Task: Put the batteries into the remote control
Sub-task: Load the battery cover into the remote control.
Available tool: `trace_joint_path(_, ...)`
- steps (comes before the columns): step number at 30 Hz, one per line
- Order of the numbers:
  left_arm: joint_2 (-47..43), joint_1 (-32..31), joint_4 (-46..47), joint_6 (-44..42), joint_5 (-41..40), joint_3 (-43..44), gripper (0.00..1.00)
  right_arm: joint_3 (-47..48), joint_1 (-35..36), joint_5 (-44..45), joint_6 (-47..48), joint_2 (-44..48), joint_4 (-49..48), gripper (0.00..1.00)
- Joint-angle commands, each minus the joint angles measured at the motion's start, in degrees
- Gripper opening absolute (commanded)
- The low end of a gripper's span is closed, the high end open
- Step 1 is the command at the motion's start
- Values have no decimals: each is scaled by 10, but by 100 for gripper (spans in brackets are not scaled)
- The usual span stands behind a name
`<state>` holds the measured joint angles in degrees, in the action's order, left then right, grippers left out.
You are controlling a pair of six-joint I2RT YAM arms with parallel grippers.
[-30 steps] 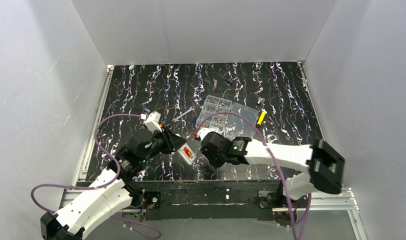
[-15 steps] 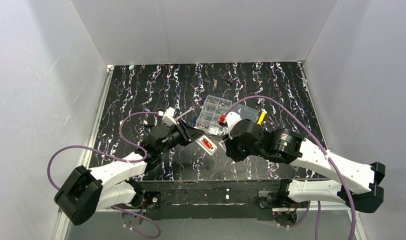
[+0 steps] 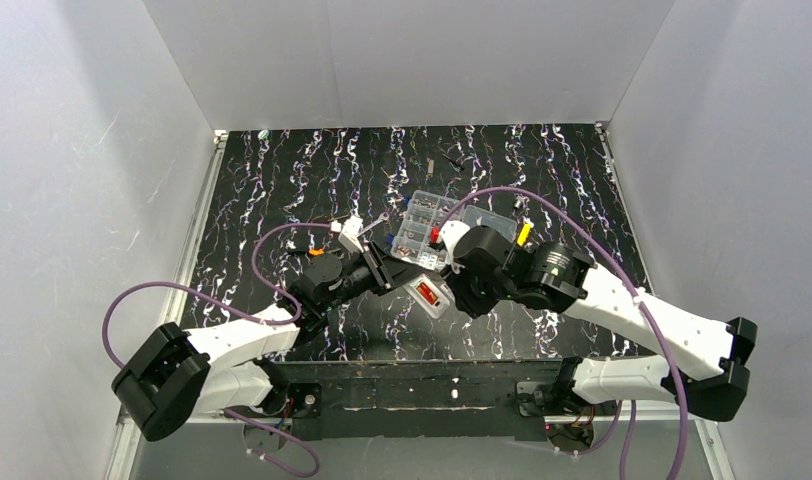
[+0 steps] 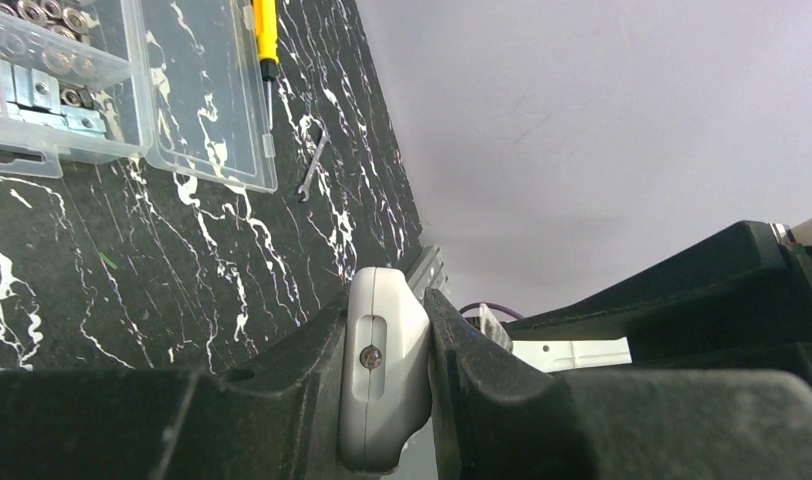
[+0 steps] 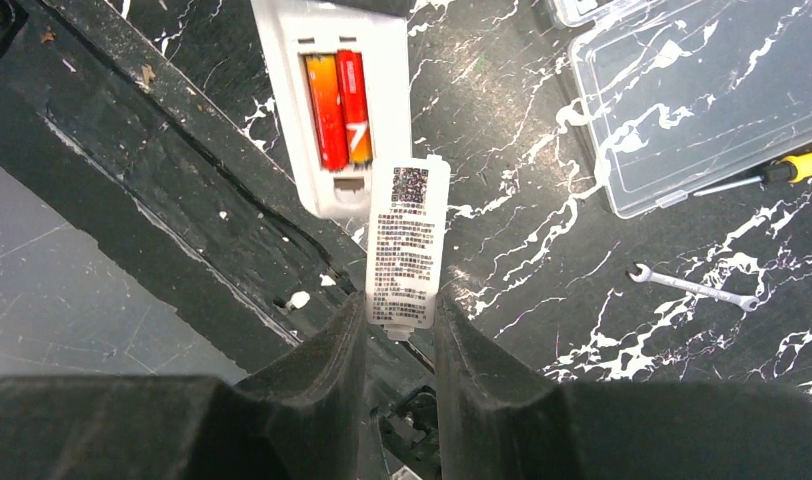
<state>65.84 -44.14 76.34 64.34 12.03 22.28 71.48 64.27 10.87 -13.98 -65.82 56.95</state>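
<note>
Right wrist view: my right fingers point(image 5: 322, 370) clamp the white battery cover point(image 5: 407, 245), which carries a QR code and print too small to read. Just beyond, my left fingers point(image 4: 282, 380) pinch the remote control point(image 5: 387, 120) above the counter point(image 5: 502, 130). Its long axis points away, recess up, with both batteries point(image 5: 339, 110) seated.

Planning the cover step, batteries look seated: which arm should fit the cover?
Right. The right gripper is shut on the cover, held at the end of the remote near its two batteries. The left gripper only clamps the remote.
</note>
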Motion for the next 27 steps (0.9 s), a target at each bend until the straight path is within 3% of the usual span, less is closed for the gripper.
trace_joint_path(1, -14, -13, 30, 1, 4, 25, 0, 35, -3, -20, 26, -19, -8, 6)
trace_joint_path(16, 6, -19, 26, 11, -7, 43, 0, 63, -3, -50, 24, -87, -33, 3)
trace_joint_path(27, 13, -22, 27, 18, -5, 44, 0, 73, -3, -18, 23, -81, -39, 2)
